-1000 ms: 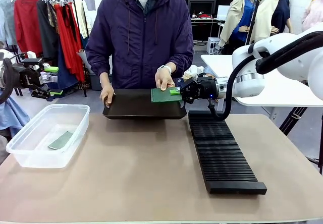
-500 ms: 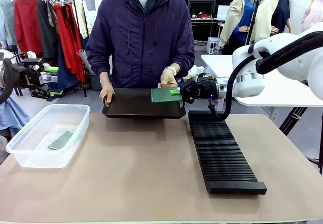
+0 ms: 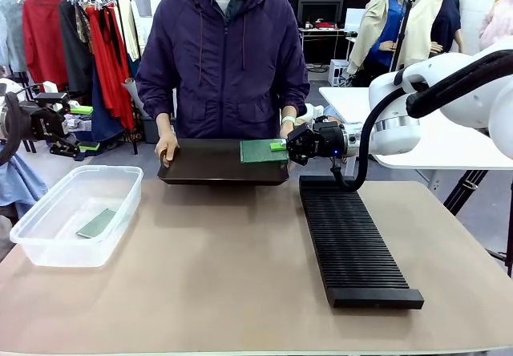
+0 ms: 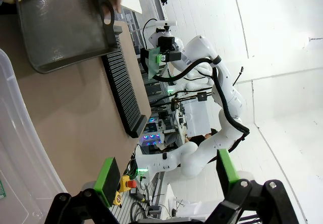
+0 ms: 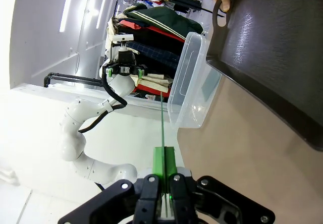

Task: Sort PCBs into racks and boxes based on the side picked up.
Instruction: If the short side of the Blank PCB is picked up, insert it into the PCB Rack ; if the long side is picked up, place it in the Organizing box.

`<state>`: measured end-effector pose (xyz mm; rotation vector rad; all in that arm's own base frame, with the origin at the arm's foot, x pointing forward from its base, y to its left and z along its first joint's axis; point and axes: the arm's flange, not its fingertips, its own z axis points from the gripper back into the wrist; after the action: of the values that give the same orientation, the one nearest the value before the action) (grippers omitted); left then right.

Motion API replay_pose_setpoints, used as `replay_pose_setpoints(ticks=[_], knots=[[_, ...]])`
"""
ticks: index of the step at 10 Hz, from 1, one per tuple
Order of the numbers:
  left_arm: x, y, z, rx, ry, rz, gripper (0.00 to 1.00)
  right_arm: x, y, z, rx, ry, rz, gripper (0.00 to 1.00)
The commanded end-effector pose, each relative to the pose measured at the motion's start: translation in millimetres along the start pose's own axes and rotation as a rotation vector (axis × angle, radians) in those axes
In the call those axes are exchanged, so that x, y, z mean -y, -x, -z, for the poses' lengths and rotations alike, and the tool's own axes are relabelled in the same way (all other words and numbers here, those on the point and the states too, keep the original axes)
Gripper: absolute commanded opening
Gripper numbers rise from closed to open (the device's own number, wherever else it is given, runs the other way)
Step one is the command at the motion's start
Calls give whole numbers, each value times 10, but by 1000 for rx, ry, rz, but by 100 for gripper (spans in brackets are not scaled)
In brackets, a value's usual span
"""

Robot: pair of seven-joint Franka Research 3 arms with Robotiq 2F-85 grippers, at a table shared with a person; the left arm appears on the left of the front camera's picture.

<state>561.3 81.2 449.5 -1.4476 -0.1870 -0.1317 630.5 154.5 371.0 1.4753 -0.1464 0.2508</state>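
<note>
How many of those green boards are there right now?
2: one PCB pinched by the right gripper near the black tray, another PCB lying in the clear tub.

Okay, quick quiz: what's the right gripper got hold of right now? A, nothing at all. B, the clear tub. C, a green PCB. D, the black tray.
C: the right gripper is shut on one edge of a green PCB, and the right wrist view shows its green pads pinching the thin board edge-on.
</note>
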Motion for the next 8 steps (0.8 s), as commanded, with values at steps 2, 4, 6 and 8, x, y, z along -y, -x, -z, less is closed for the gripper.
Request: replay_pose_setpoints(ticks=[2, 4, 6, 8], knots=[[21, 7, -11, 0, 3, 8, 100, -14, 1, 11, -2, -4, -1, 0], [21, 7, -11, 0, 3, 8, 100, -14, 1, 11, -2, -4, -1, 0], [21, 7, -11, 0, 3, 8, 100, -14, 1, 11, -2, -4, -1, 0], [21, 7, -11, 0, 3, 8, 100, -30, 24, -98, -5, -23, -43, 0]])
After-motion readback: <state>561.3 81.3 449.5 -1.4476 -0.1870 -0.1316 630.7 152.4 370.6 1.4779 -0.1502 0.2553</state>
